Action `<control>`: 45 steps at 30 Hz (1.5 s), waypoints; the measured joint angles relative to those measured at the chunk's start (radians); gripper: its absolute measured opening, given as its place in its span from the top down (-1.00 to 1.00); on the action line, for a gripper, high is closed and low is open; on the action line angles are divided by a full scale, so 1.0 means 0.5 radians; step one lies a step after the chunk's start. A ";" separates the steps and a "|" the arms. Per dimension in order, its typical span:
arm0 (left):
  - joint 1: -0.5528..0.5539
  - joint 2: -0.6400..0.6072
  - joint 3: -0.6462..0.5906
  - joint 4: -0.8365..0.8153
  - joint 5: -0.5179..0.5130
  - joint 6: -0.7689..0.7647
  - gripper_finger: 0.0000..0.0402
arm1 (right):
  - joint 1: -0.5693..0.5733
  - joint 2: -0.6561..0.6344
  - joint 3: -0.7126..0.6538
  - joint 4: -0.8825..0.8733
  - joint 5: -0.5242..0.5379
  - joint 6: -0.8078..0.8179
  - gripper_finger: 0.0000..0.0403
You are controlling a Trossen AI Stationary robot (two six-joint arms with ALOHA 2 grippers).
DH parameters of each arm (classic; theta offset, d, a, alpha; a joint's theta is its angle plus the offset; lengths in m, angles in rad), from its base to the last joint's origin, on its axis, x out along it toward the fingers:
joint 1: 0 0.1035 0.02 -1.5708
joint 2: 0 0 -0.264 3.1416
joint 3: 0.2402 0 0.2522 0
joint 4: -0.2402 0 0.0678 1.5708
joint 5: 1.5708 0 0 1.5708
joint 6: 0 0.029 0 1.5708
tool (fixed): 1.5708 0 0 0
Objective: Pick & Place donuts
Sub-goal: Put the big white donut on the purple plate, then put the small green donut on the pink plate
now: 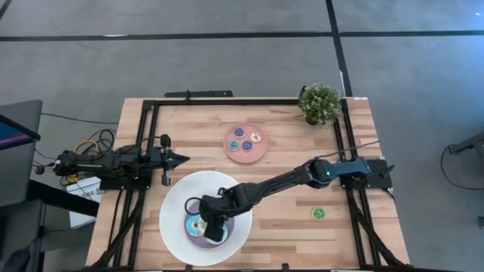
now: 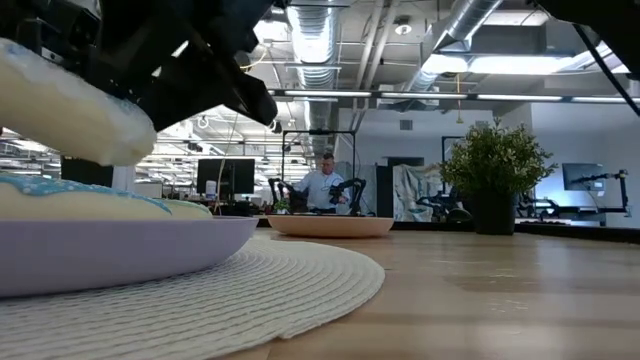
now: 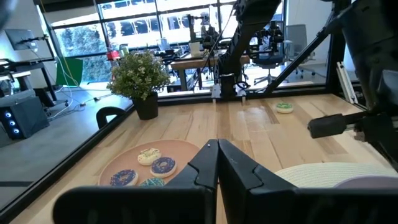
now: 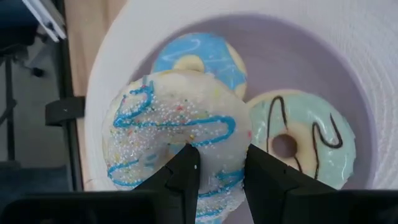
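Note:
My right gripper (image 4: pixel 221 163) is over the big white plate's lavender centre (image 1: pixel 236 224), shut on the white sprinkled donut with blue drizzle (image 4: pixel 177 124). Below it, a blue-iced donut (image 4: pixel 202 55) and a pale green donut with dark drizzle (image 4: pixel 301 143) lie flat on that centre. In the low view the white donut (image 2: pixel 60 100) hangs above the blue one (image 2: pixel 90 195). Several coin-sized donuts (image 1: pixel 245 140) lie on the pink plate (image 3: pixel 186 149). One small green donut (image 1: pixel 319 214) lies on the bare table. My left gripper (image 1: pixel 180 159) waits shut at the table's left. My right gripper pinches the white sprinkled donut between its two fingers at the ring's edge nearest the wrist (image 4: pixel 219 152). The fingers (image 4: pixel 186 171) come from above, pointing down. The donut is lifted clear of the plate and of the blue donut, lying roughly flat and slightly tilted.
A potted plant (image 1: pixel 320 103) stands at the far right corner. A black frame (image 1: pixel 227 101) runs along the table's sides. Bare wood lies between the big plate (image 1: pixel 170 219) and the small green donut. People and desks show in the room behind.

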 joint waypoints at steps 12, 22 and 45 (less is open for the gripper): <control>0.000 0.000 0.000 0.001 0.000 0.000 1.00 | -0.009 -0.001 -0.022 0.043 0.036 -0.057 0.51; -0.001 0.000 0.000 0.002 0.000 0.000 1.00 | -0.003 -0.002 -0.022 0.068 0.041 -0.120 0.51; -0.001 0.000 0.000 0.002 0.000 0.000 1.00 | 0.008 -0.002 -0.022 0.105 0.037 -0.128 -0.11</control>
